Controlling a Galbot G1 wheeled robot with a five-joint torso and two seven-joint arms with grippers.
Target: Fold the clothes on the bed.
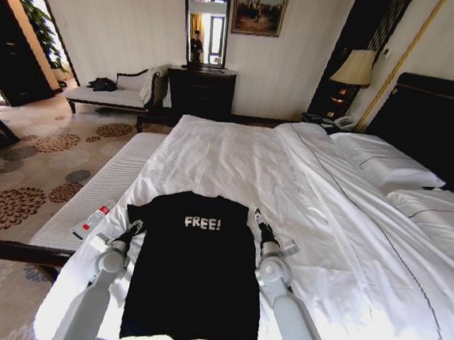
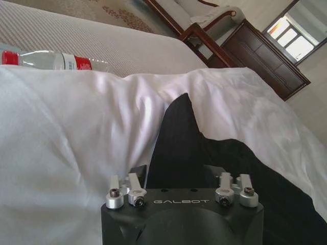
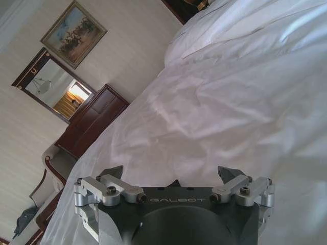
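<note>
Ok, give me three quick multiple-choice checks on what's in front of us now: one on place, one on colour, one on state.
1. Where are the two pincers?
A. Either side of the T-shirt
B. Both over the pillows
C. Above the bench

2. What colour is the "FREE!" print?
A. Red
B. White
C. Yellow

3. How does the T-shirt lie?
A. Rolled up
B. Spread flat, print up
C. Hanging off the headboard

Answers: 1 A, left pincer and right pincer flank the T-shirt; 2 B, white letters; 3 B, it lies open on the bed.
</note>
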